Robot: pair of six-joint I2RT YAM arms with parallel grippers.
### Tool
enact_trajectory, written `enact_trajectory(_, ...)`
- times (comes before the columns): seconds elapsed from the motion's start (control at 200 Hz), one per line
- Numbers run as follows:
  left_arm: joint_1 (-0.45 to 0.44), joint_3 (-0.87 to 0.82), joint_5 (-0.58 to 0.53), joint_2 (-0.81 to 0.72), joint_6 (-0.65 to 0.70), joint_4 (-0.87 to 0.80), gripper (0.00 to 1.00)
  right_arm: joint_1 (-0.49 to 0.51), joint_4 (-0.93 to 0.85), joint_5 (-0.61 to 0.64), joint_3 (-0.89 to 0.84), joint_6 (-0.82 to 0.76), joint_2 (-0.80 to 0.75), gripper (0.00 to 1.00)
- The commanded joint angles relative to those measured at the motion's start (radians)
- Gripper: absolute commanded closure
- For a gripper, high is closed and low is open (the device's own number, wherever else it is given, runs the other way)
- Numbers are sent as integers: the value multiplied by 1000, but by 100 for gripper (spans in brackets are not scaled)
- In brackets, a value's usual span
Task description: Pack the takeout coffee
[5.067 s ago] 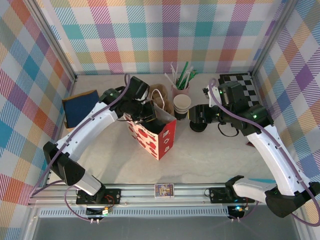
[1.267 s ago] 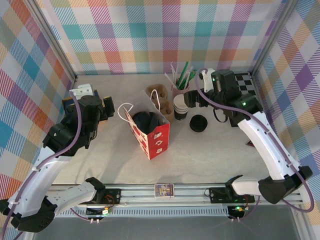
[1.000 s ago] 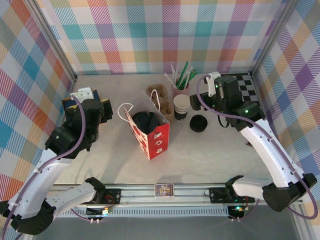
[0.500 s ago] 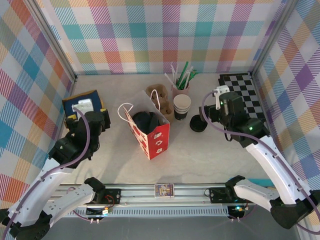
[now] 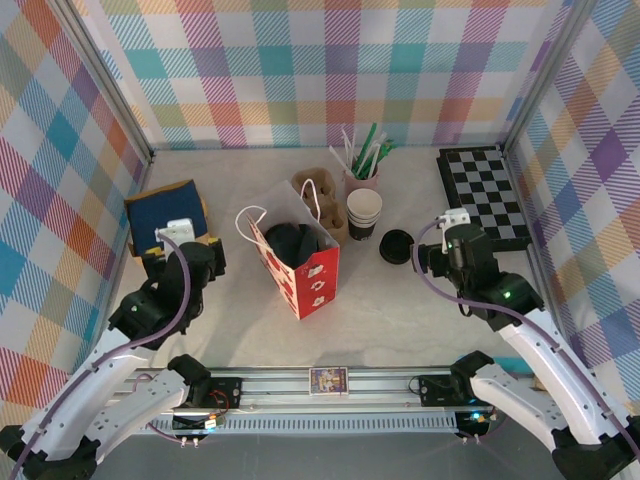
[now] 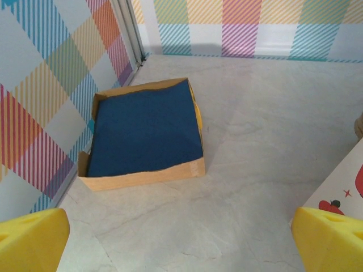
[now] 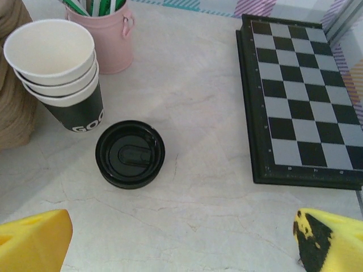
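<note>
Final step of packing, judged done: the takeout coffee (image 5: 290,240) is sitting, black lid up, inside the red-and-white paper bag (image 5: 318,278) at mid-tabletop (image 5: 420,310). The left hand (image 6: 180,241) and right hand (image 7: 181,243) are being held wide open and empty, well apart from the bag; no further grasp is being called for, it is judged

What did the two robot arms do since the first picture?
Both arms pulled back from the middle of the table toward their bases. The left gripper and right gripper hang open, holding nothing. The black-lidded cup sits inside the red paper bag. The stack of white paper cups, loose flat black lid and black-and-white chessboard stayed put.
</note>
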Motion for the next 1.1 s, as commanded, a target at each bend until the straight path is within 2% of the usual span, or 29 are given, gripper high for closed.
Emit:
enact_trajectory(0.0,8,-14,7,-3,-15,30,0,-8,30,4,-49,36,-52,1)
enact_trajectory(0.365,8,-112,-46,-64,-39,51,0,-7,70,33,-219,70,-190,0)
enact_trajectory(0.585,8,-166,-96,-110,-55,27,0,-8,104,7,-303,22,-275,1)
enact_trajectory(0.74,9,-160,-112,-64,-38,39,0,-8,157,6,-329,-8,-273,0)
enact_trajectory(0.885,8,-174,-108,-23,-49,53,0,-8,170,28,-349,33,-246,1)
enact_trajectory(1.095,8,-273,-141,-111,-46,149,0,-8,234,56,-401,44,-287,1)
